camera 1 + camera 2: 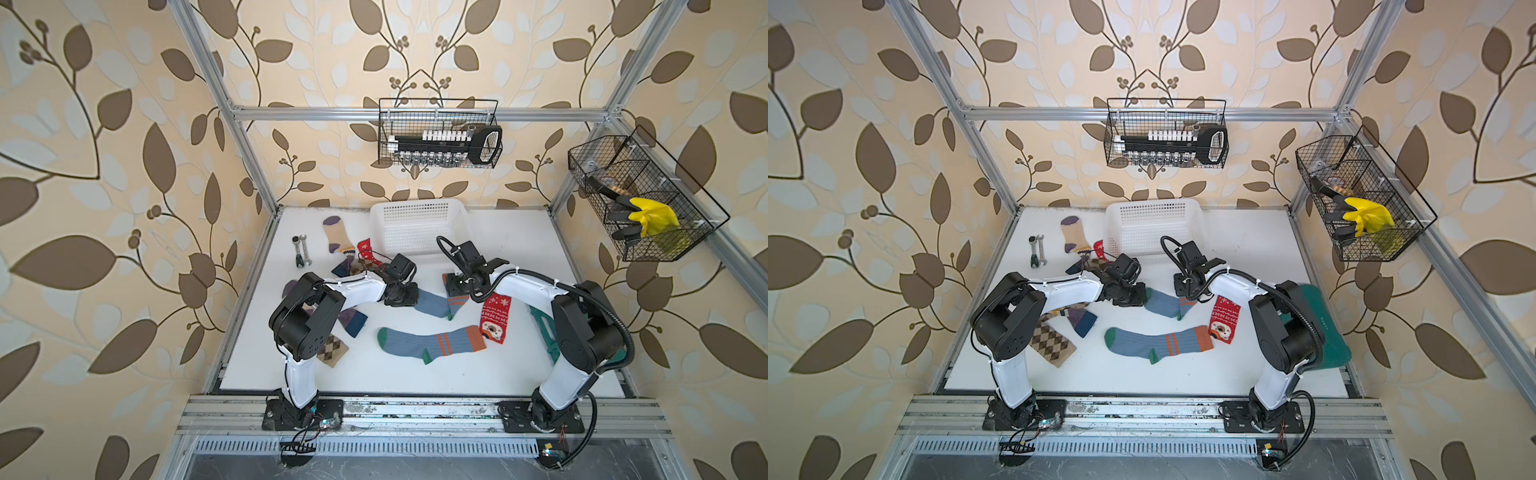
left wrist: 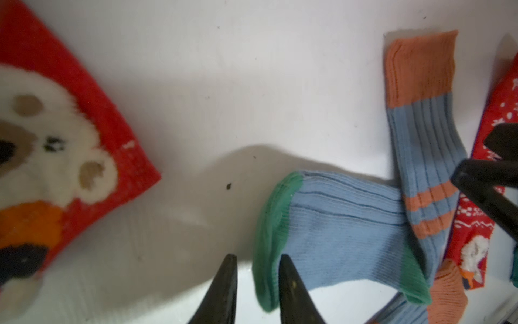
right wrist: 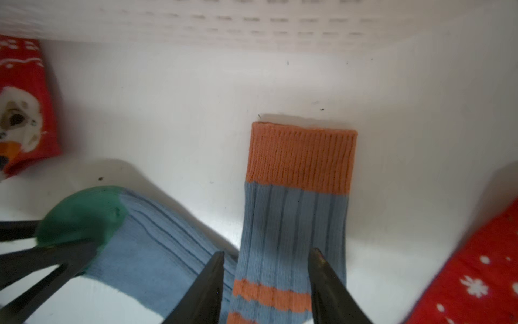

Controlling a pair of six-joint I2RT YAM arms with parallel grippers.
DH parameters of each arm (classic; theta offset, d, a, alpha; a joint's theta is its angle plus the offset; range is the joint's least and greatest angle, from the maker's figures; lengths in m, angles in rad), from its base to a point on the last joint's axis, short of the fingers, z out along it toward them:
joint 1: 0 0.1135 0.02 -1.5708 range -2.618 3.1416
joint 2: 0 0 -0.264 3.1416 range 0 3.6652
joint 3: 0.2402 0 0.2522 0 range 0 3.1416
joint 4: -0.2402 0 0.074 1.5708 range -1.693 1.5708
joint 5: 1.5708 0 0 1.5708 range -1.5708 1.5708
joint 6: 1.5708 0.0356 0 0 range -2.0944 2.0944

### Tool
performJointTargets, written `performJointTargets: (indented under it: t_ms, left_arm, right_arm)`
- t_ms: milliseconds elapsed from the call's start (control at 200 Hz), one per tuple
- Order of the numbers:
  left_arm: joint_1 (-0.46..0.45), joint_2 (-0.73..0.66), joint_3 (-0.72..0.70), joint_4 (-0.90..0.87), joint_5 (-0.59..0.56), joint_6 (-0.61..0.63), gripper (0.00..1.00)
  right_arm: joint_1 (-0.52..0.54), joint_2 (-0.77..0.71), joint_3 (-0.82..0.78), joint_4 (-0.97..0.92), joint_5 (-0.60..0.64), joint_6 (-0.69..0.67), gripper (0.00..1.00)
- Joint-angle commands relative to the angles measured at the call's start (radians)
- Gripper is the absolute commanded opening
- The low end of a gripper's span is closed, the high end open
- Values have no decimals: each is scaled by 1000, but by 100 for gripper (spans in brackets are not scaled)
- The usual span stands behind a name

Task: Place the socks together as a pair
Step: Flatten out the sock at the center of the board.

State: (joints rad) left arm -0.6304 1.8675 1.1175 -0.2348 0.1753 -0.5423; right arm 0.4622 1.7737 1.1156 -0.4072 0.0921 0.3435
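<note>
A bent blue-grey sock [image 1: 434, 306] [image 1: 1163, 304] lies mid-table between my two grippers. My left gripper [image 2: 257, 259] [image 1: 401, 297] is down at its green toe [image 2: 269, 232]. The jaws are narrowly apart around the toe's raised edge, with a gap at one finger. My right gripper [image 3: 267, 254] [image 1: 457, 286] is open, straddling the sock's striped leg [image 3: 297, 213] below the orange cuff. The matching sock [image 1: 432, 343] lies flat nearer the front. A red Christmas sock [image 1: 494, 316] lies to the right and another [image 1: 368, 253] at the back left.
A white basket [image 1: 419, 224] stands at the back. Two wrenches [image 1: 302, 249] and a beige sock with purple toes [image 1: 338, 237] lie at the back left. A brown argyle sock [image 1: 332, 351] lies under the left arm. A dark green bag [image 1: 1325, 328] sits at the right edge.
</note>
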Motion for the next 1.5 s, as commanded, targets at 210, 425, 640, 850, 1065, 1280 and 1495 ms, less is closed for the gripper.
performJointTargets:
  t_ms: [210,425,640,850,1065,1280,1495]
  left_arm:
    - [-29,-64,-48,52,16,-12,23]
    - [-29,-132,-83,36,-19,-15,7]
    - [-29,-263,-171,21,-91,-29,0]
    - [-10,-417,-312,37,-167,-65,0]
    - [29,-508,-384,19,-176,-67,0]
    - [65,-522,-410,7,-163,-48,9]
    - [121,-519,-394,-27,-108,-15,58]
  right_arm:
    - [32,110,64,30,66,23,39]
    - [44,-15,-2,56,58,15,8]
    - [55,-269,-123,73,6,31,6]
    - [53,-395,-305,237,-95,97,17]
    - [50,-411,-425,331,-127,135,24]
    - [1,-460,-485,308,-143,152,30]
    - [-118,-391,-384,189,-252,105,38]
